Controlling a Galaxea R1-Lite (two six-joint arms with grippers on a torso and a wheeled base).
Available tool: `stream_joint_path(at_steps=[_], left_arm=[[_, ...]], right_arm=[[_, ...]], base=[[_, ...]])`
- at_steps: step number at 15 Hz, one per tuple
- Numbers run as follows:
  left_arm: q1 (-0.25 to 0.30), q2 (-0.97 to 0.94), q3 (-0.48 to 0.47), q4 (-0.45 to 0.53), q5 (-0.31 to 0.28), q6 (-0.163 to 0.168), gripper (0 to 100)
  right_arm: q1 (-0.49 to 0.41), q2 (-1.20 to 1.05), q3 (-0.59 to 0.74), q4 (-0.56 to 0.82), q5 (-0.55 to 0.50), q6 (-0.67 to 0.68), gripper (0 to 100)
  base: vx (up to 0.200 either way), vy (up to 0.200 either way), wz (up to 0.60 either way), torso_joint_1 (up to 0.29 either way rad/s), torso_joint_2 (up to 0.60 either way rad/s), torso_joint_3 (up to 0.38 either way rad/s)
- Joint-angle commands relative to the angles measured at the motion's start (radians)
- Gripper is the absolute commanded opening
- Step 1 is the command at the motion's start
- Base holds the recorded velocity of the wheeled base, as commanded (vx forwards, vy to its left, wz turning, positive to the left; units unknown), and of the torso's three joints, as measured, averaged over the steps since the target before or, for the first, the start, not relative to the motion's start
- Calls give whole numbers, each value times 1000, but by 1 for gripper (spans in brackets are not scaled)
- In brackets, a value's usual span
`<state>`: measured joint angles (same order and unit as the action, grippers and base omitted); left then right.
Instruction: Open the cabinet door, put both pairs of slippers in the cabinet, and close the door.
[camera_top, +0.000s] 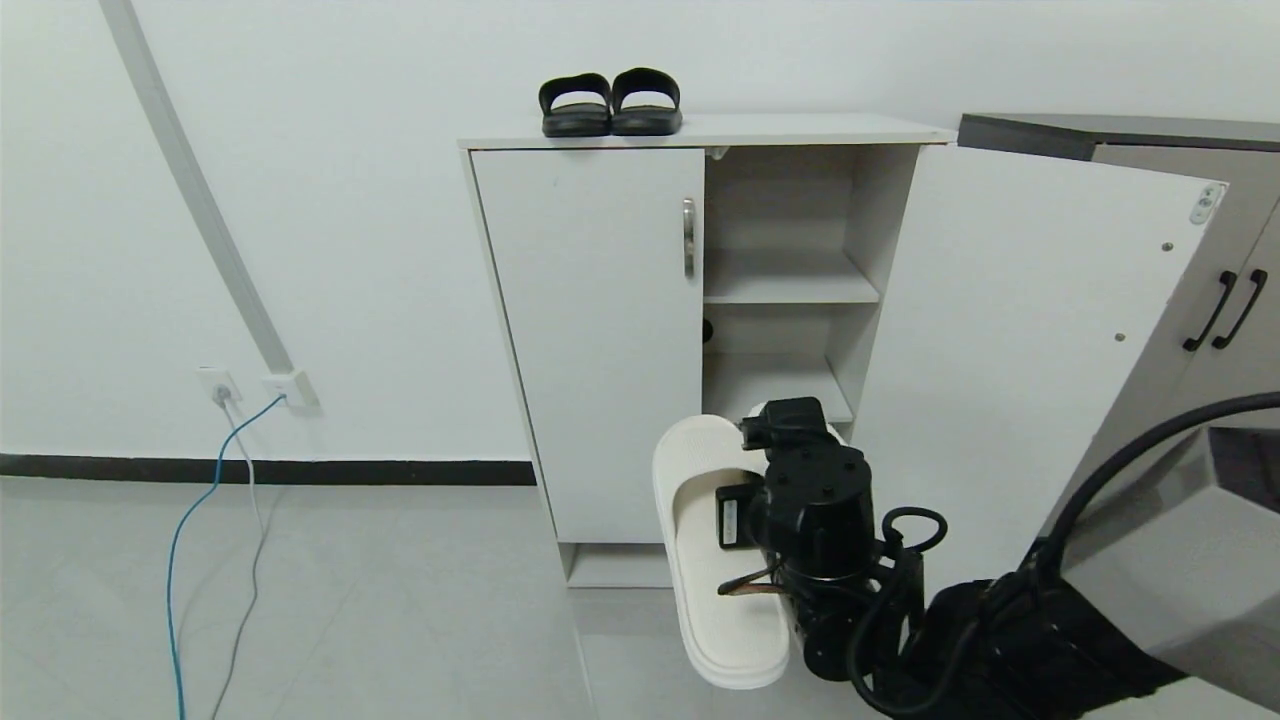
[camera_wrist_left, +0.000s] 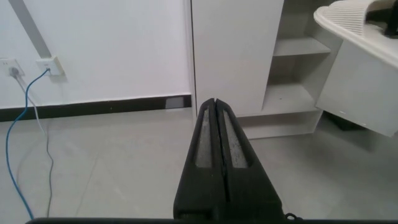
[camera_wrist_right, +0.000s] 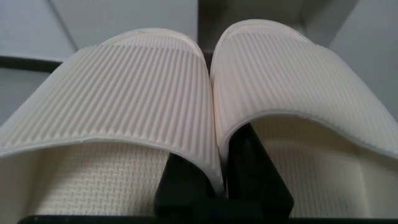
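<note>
From the head camera, the right gripper (camera_top: 738, 522) has its fingers closed on the white slippers (camera_top: 700, 540), which it carries side by side off the floor (camera_top: 400, 600), toes pointing away from the wrist. Just beyond the fingers stands the white cabinet (camera_top: 800, 130). Its right door (camera_top: 1010, 350) is swung wide open to the right of the fingers, and its left door (camera_top: 590, 340) is shut to their left. The shelves (camera_top: 785, 280) inside the open half lie ahead of and above the fingers. The black slippers (camera_top: 610, 102) sit as a pair on the cabinet top, well above the fingers and apart from them. A wall socket (camera_top: 215, 383) with trailing cables is far off to the left. From the left wrist camera, the left gripper (camera_wrist_left: 214, 106) has its fingers pressed flat together with nothing between them. They hang above the floor, with the cabinet ahead and the white slippers higher up and off to one side. From the right wrist camera, the two dark fingers (camera_wrist_right: 255, 174) run under the ribbed straps. They pinch the neighbouring inner edges of the two slippers together, one slipper on each side of the fingers.
</note>
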<state>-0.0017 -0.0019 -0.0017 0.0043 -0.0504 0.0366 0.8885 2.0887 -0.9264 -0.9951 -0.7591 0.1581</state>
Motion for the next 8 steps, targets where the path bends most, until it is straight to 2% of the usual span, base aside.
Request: stream_joint_path(at_steps=[1, 3, 8], left_arm=[[0, 2, 0, 0, 1, 0, 0], [0, 2, 0, 0, 1, 0, 0], [0, 2, 0, 0, 1, -3, 0]], right_arm=[[-28, 83, -68, 1, -37, 3, 0], [-62, 105, -86, 1, -58, 1, 0], [-80, 117, -88, 1, -62, 0, 0]], base=[[0, 0, 0, 0, 0, 0], [0, 0, 0, 0, 0, 0], [0, -200, 0, 1, 2, 2]])
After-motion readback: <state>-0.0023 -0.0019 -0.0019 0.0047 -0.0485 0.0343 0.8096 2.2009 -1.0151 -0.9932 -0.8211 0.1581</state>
